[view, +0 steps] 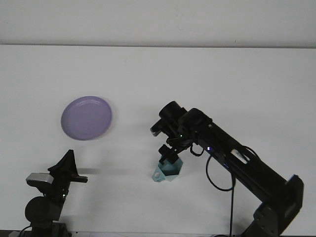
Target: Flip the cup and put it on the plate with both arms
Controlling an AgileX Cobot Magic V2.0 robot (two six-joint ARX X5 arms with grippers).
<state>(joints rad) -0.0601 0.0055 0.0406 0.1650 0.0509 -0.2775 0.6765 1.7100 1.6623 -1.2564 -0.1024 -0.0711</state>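
A teal cup [167,171] is on the white table, near the front centre. My right gripper [169,156] reaches down from the right and is open above the cup. The purple plate [87,117] lies flat on the table at the left, well apart from the cup. My left gripper [67,168] rests low at the front left, below the plate, with nothing in it; its fingers are too dark to read.
The right arm [237,163] slants across the table's front right, with a black cable looping under it. The table's far edge [158,46] runs across the top of the view.
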